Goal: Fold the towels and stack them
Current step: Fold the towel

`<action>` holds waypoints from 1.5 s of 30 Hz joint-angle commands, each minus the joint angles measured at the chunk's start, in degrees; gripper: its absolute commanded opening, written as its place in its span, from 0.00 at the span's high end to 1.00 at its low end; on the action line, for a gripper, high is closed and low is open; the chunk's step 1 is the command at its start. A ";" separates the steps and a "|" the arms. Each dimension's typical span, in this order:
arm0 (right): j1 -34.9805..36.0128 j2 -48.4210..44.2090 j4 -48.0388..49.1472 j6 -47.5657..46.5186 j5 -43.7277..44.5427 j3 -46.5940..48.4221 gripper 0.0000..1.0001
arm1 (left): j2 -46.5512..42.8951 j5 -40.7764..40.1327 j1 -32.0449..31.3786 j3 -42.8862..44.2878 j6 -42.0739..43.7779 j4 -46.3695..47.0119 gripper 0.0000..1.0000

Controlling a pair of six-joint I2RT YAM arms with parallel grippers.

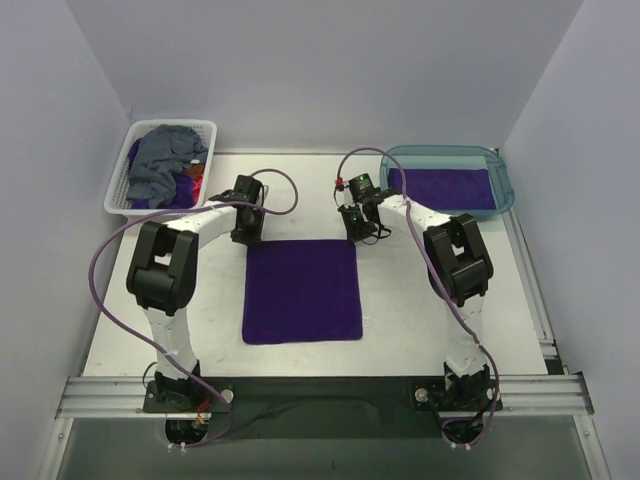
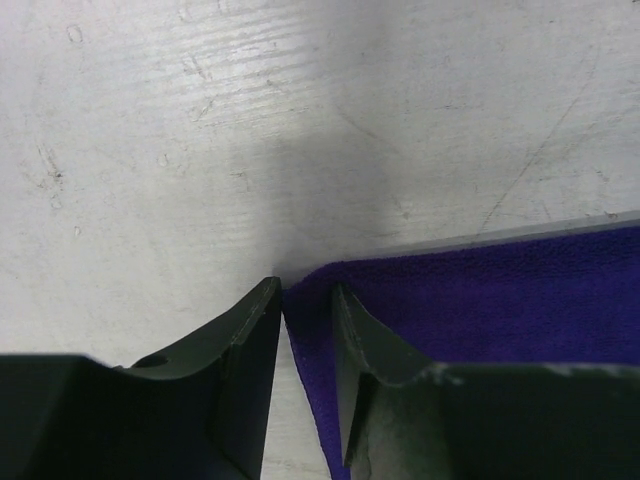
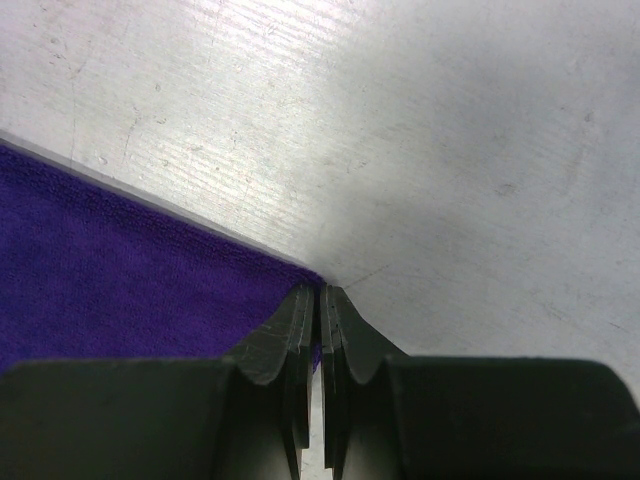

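The right gripper (image 3: 320,292) is closed on the far right corner of a purple towel (image 1: 302,290), its fingers pressed together with only a sliver of cloth between them. The left gripper (image 2: 306,290) stands at the far left corner with its jaws apart: one finger rests on the cloth, the other on bare table (image 1: 420,300), and the towel's corner lies in the gap, not pinched.

Only the wrist cameras show these details, along with the towel's nap and the scratched, pale tabletop. The overhead camera gives the wider picture. The towel lies flat and square in the middle of the table between the two arms, both bent forward to its far edge.

Beyond the right arm, at the far right corner of the table, a teal tub (image 1: 505,185) holds a second towel (image 1: 445,187), also purple and laid flat. At the far left, a white basket (image 1: 115,195) holds a crumpled grey towel (image 1: 160,160) heaped over more purple cloth, with a scrap of red showing at its edge. Purple cables loop from both arms. A green light (image 1: 358,181) glows on the right wrist.
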 commanded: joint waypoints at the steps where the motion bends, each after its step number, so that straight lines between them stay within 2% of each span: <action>1: 1.03 1.46 -4.53 -0.58 -0.86 -3.03 1.00 | 4.98 -1.79 0.20 -1.19 0.24 -2.57 0.64; 4: 1.03 1.37 -4.62 -0.67 -0.86 -3.03 1.00 | 5.24 -1.26 0.29 -0.93 0.50 -2.93 0.68; 13: 1.03 -0.29 -4.35 -1.37 -0.42 -1.98 1.00 | 4.63 -0.91 0.29 0.03 1.55 -3.45 1.00; 21: -0.55 -1.79 -4.09 -3.04 2.74 2.50 1.00 | 3.04 -2.40 0.55 3.90 2.17 -3.37 1.00; 33: -2.31 -1.79 -4.00 -4.72 5.29 9.54 1.00 | 3.84 -3.46 1.35 14.45 2.70 -2.58 1.00; 39: -2.22 -5.04 -3.74 -5.42 6.44 8.58 1.00 | -0.72 -4.07 1.87 12.26 1.82 -0.65 1.00; 45: -1.00 -11.45 -2.24 -4.80 6.70 2.79 1.00 | -8.63 -4.69 1.96 4.44 0.94 2.26 1.00</action>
